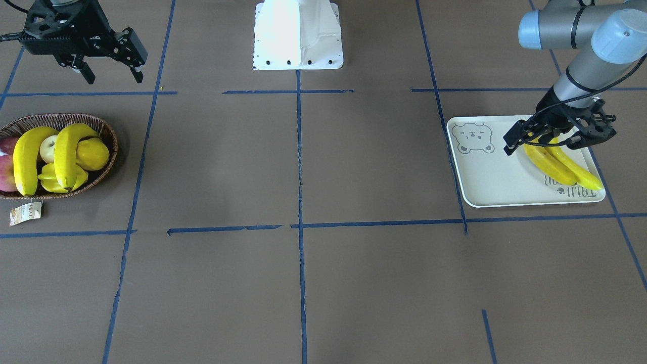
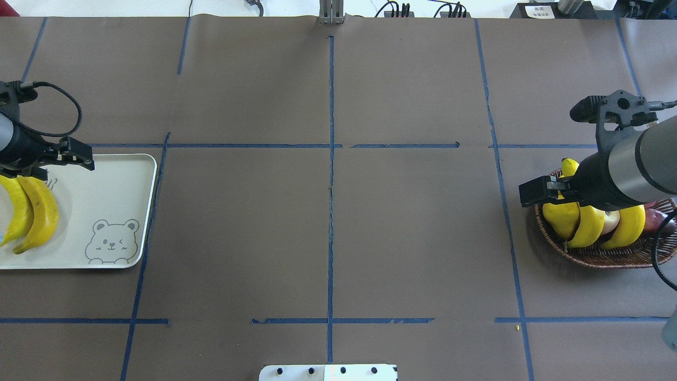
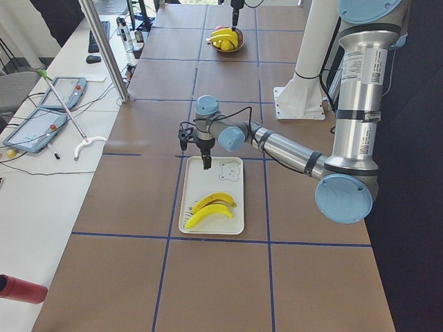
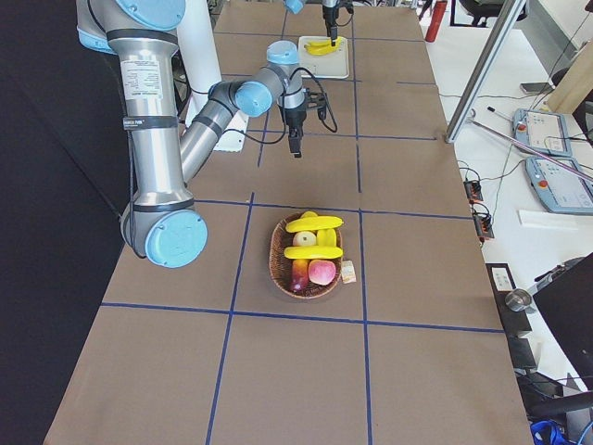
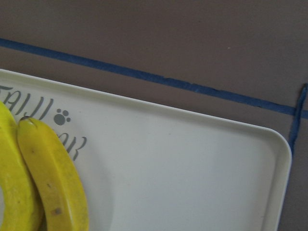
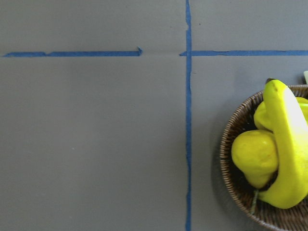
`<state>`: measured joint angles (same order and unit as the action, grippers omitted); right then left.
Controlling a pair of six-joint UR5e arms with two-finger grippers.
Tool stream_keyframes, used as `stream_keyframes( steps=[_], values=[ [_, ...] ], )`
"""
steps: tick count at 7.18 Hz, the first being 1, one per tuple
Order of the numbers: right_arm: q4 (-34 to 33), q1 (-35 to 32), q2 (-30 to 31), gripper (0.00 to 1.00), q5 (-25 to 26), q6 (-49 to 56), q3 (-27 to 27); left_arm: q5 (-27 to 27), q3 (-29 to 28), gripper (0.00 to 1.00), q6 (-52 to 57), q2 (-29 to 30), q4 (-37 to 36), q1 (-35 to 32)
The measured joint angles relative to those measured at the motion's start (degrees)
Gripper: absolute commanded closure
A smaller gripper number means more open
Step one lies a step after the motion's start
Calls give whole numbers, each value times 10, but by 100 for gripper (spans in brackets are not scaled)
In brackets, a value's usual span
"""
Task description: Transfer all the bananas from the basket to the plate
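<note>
Grey lettering "TAIJI" with paw mark on plate, second word half covered by banana, only "AR" legible, paper tag beside basket unreadable.

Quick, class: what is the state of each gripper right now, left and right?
Left gripper: open, holding nothing, above the plate.
Right gripper: open, holding nothing.

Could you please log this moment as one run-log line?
cream-white rectangular plate: two bright-yellow bananas | brown wicker basket: two other yellow bananas | left gripper: open above plate | right gripper: open, empty
</note>
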<state>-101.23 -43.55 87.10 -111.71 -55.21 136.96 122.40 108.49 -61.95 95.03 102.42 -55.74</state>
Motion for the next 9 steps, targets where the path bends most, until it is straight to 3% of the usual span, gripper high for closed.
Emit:
stream_keyframes(
  steps=[2, 4, 6, 9],
  values=[
    [32, -20, 64, 0, -1, 85, -2, 6, 1, 0, -77, 95, -64, 25],
    [157, -32, 137, 0, -6, 120, -33, -2, -5, 0, -152, 153, -76, 76],
    [267, -34, 173, 0, -17, 123, -93, -7, -6, 0, -168, 176, -77, 90],
    [306, -41, 180, 0, -25, 120, -157, -7, -4, 0, -172, 189, -62, 100]
  ],
)
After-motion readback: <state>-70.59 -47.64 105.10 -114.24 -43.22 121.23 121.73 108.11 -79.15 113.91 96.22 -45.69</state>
